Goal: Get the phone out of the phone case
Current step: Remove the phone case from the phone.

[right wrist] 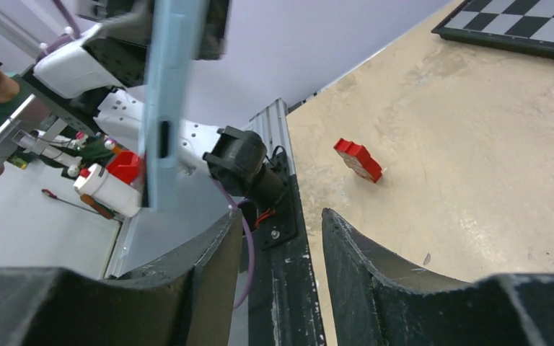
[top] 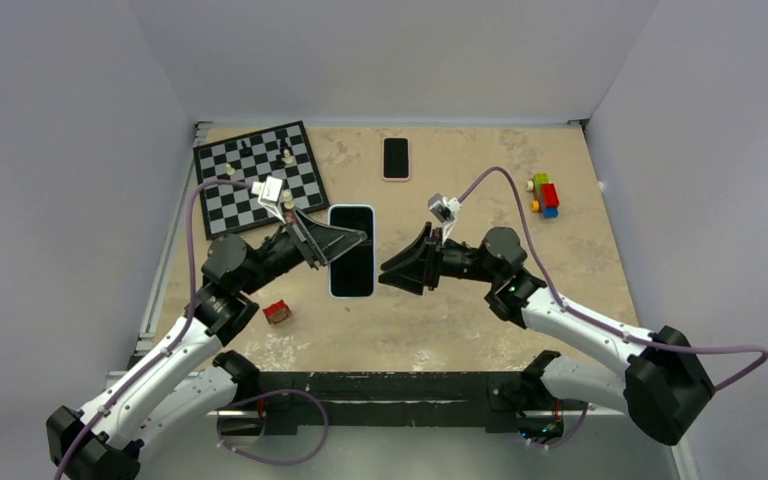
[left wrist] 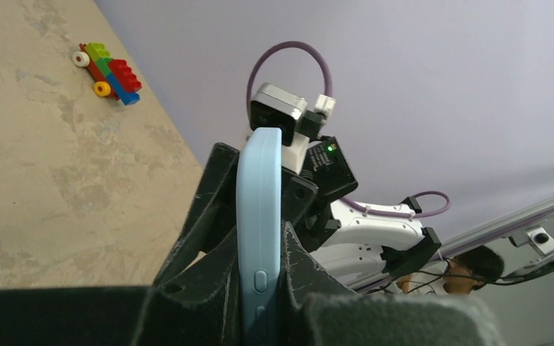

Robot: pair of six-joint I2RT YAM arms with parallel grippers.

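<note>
Phone case (left wrist: 258, 216), light blue, is clamped between the left fingers (left wrist: 205, 231), which are clenched on its 2 broad faces near 1 long edge, with the side buttons showing just above the grip. It hangs in the air over the middle of the surface (top: 460, 310), screen side up toward the overhead camera. The phone (top: 351, 270) looks to be still seated inside, its black face framed all round by the blue rim, so the removal itself is judged not yet done. What is done is the lift and the hold. What is left is prying or pushing the phone free and parting the 2.

The right fingers (right wrist: 375, 274) are released, spread in a V with nothing between them. They sit just beside the case's other long edge and point at it, with a gap showing in the overhead view.

The left arm comes up from the near left corner, elbow bent, wrist turned inward. The right arm reaches from the near right corner with its forearm angled toward the middle.

Further out, a 2nd handset (top: 396, 158) lies flat by the far edge, a chessboard (top: 257, 178) fills the far left corner, a toy brick car (top: 545, 194) sits toward the right edge and a red block (top: 278, 312) lies toward the near left
</note>
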